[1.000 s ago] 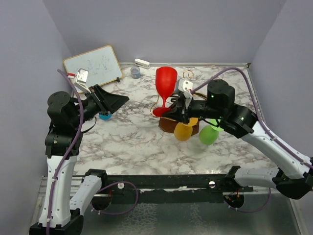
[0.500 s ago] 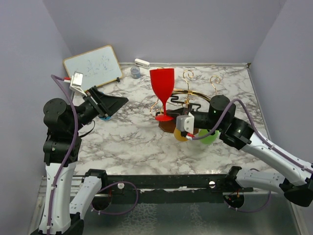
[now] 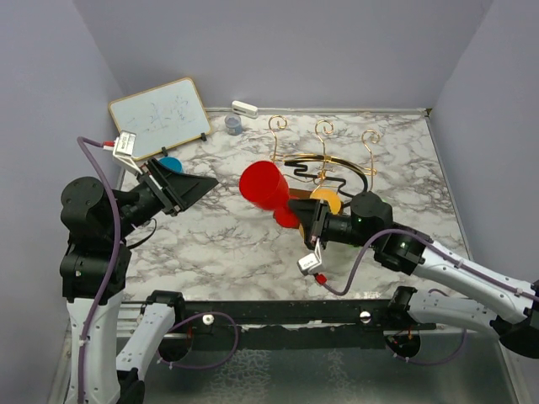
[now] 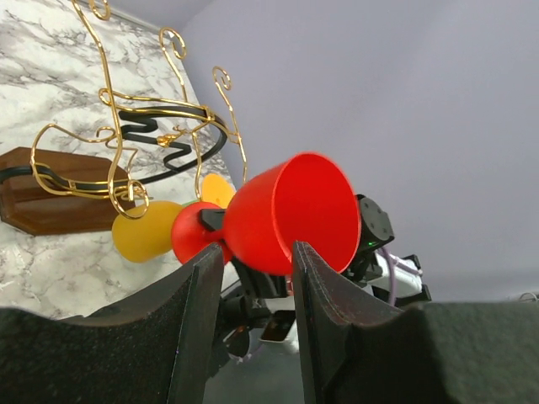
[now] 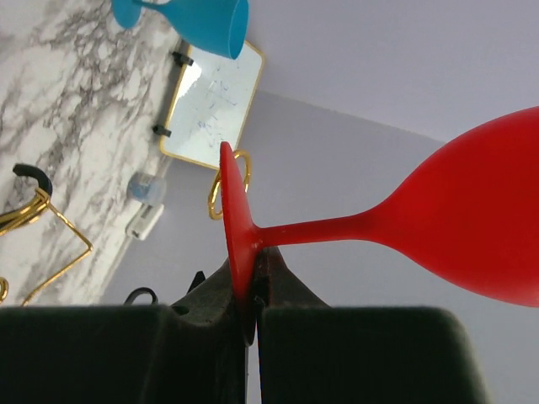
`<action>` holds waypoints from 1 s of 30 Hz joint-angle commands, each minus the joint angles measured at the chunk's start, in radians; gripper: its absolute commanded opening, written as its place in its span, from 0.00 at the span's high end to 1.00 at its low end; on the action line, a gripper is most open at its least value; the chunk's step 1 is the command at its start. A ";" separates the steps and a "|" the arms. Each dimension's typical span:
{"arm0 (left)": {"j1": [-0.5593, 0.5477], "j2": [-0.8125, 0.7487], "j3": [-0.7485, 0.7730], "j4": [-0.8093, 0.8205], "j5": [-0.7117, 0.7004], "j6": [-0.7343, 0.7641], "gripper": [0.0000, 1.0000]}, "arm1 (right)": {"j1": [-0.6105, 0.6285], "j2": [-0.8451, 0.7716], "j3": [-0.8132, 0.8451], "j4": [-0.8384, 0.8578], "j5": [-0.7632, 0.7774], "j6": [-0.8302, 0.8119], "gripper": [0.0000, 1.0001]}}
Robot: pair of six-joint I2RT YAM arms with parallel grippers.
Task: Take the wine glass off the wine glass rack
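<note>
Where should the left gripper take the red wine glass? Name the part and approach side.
Likely the rim of the red wine glass, head-on from its mouth side. The glass is held roughly horizontal, its mouth facing the open left gripper, so head-on meets the rim first. The right gripper pinches just the foot, leaving the rim bare.

Whiteboard [image 3: 160,118] stands at the far left corner of the marble bench [image 3: 227,240]. Blue cup [image 3: 171,164] sits just in front of it. Small grey-blue roll [image 3: 233,124] and white eraser [image 3: 245,108] lie close together by the back wall.
</note>
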 commanded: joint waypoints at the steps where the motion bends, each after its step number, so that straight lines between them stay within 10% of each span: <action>1: -0.003 0.010 0.057 -0.069 0.048 -0.006 0.59 | 0.035 -0.026 -0.061 0.084 0.142 -0.287 0.99; 30: -0.008 -0.061 0.030 -0.476 -0.067 0.322 0.58 | 0.158 0.127 -0.032 0.124 0.251 -0.302 0.99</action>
